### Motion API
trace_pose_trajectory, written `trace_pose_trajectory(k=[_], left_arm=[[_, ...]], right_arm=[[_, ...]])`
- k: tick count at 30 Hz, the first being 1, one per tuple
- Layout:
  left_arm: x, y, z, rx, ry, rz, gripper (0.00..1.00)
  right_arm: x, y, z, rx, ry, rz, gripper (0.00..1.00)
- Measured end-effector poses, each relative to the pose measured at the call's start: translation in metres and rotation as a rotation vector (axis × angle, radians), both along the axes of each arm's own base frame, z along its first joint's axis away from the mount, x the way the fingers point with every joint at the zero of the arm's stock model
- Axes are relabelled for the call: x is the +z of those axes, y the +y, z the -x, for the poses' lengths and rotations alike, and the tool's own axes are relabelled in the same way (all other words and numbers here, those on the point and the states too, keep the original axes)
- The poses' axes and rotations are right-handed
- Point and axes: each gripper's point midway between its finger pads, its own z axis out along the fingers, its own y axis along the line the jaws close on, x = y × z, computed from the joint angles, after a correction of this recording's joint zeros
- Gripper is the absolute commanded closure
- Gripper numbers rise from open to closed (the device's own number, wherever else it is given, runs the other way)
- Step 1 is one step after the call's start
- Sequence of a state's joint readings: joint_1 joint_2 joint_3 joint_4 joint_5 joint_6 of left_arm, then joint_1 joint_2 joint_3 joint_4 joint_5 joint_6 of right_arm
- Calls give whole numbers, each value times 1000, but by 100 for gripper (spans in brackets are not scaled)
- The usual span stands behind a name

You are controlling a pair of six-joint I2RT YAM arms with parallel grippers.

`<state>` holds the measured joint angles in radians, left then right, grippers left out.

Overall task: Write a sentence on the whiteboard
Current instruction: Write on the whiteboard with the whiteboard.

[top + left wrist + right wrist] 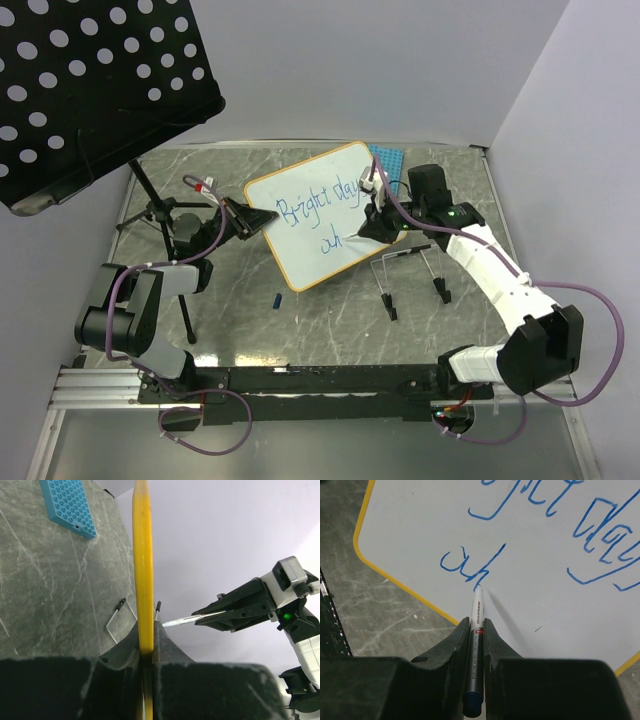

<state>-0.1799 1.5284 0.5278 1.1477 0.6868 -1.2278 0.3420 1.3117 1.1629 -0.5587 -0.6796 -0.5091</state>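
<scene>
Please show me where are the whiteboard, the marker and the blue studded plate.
whiteboard (298, 252): top external view, bare white face
marker (477, 607): right wrist view, white barrel
blue studded plate (67, 505): left wrist view, studded top

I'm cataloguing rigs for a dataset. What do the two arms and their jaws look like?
Both arms pair rounded black joints with white links. The left arm shows more dark grey, the right arm more white. Purple cables loop along each. The jaws are matte black and wedge-shaped. A green light glows near the right wrist.
</scene>
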Motion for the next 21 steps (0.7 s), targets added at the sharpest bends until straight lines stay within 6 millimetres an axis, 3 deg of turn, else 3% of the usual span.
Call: trace_pose_trajectory(k=[11, 21], left_arm=[[0, 0, 1, -5, 5, 3, 99], [1, 0, 1, -7, 11, 9, 99]], right_arm=[[16, -4, -7, -28, -14, -69, 100], [9, -4, -15, -40, 26, -91, 100]])
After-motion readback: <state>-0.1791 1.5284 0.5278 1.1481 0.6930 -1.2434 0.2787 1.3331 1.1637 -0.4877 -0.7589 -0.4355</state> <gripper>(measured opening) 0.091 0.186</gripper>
